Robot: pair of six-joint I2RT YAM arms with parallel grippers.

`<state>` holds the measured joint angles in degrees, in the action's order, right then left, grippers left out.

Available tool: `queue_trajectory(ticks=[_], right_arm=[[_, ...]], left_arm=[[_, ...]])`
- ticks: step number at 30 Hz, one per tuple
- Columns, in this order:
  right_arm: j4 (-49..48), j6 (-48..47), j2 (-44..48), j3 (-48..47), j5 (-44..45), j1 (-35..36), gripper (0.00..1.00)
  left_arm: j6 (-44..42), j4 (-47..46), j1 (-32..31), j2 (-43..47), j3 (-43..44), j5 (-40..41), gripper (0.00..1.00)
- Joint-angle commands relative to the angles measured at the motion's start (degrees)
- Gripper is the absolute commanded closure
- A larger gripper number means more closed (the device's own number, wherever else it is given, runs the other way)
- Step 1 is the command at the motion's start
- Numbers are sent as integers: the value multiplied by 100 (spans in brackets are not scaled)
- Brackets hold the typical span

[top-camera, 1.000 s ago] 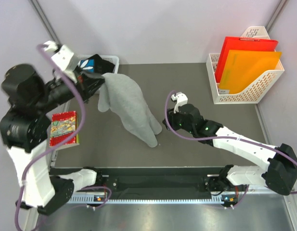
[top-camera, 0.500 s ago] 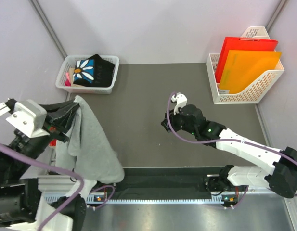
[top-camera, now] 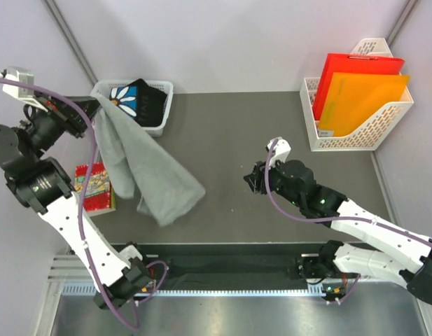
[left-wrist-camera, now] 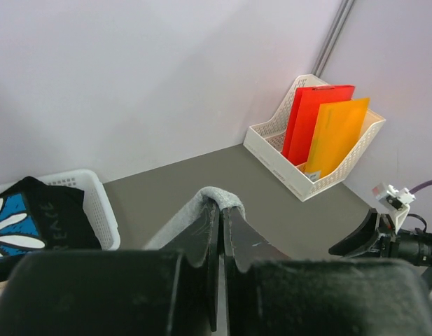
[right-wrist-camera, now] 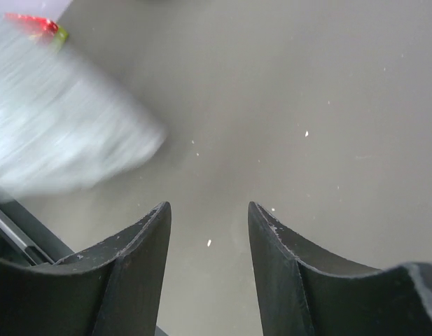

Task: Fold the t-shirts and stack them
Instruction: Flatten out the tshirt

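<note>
Left pincer (left-wrist-camera: 221, 213): shut tight on a bunched fold of the grey t-shirt (top-camera: 142, 175), held high over the left rear corner of the counter (top-camera: 272, 126).
Grey t-shirt: hangs from the left pincer and spreads down and away toward the middle of the counter. Only the pinched fold shows between the fingertips in the left wrist view. Whether its lower edge touches the counter cannot be told.
Black t-shirt (top-camera: 142, 101): lies crumpled in the white basket (top-camera: 166, 87) just beside the left pincer, with the white daisy on its blue print facing up.
Right pincer (right-wrist-camera: 208, 210): jaws about half apart and holding nothing — only bare counter shows between them. It hovers low, well apart from the left pincer.
Grey t-shirt seen from the right pincer: a blurred pale mass ahead and to the left, clear of both fingers.
Red packet (top-camera: 93, 185): flat at the counter's left edge, below the left pincer. In the top view the hanging cloth overlaps its right side.
File rack (top-camera: 363, 136): a white lattice rack at the rear right corner, beyond the right pincer, holding a red folder (top-camera: 359, 66) and an orange folder (top-camera: 363, 98) — both upright.
</note>
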<state>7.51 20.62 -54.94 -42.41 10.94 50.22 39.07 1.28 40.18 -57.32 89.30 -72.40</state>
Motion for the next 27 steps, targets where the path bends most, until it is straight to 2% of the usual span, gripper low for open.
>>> queue_trajectory(ticks=[1,4,5,7,8,9,10,11,12,13,14,15,17,19,20,21,23,27], right_arm=[[-355,135,71,5,137,111,51],[-381,126,-140,-48,145,155,51],[-408,144,-192,-74,137,173,51],[-452,161,-342,-109,128,208,51],[-469,153,-403,-188,102,234,51],[-487,153,-482,-232,110,286,51],[-478,144,-535,-276,145,322,51],[-470,118,-562,-363,198,348,51],[-470,109,-640,-399,207,392,51],[-452,91,-676,-434,216,419,51],[-391,56,-702,-504,268,445,51],[-356,39,-755,-540,303,480,51],[-329,47,-746,-531,391,507,51],[-338,73,-659,-479,418,524,51],[-329,82,-624,-444,470,542,51],[-312,82,-554,-426,497,542,51],[-259,82,-474,-365,575,551,51],[-293,3,-229,-189,646,559,51]], left_arm=[[717,-2000,42,379,-184,-327,100],[-327,-1132,42,643,-422,-143,100],[-948,-451,42,652,-413,-38,100],[-1724,448,51,495,-290,435,100],[-1945,600,51,198,-342,585,100],[-2164,1202,-62,-49,-343,743,100],[-2706,2130,-350,-652,66,1615,100],[-4043,2897,-910,-936,366,2529,100],[-4543,3888,-1629,-1156,543,3408,100],[-4740,3889,-2950,-1254,275,4069,100],[-4803,3802,-3477,-1247,46,5138,100],[-4742,3453,-4352,-1177,-217,5575,100],[-4654,2897,-5043,-1245,-561,6653,100],[-4706,2983,-5984,-1735,-458,7438,100],[-4863,3027,-6318,-1852,-387,8156,100],[-4935,3019,-6843,-1931,-387,8337,100],[-4883,3010,-7033,-1976,-282,8365,100],[-4620,3237,-7086,-2029,577,8532,100]])
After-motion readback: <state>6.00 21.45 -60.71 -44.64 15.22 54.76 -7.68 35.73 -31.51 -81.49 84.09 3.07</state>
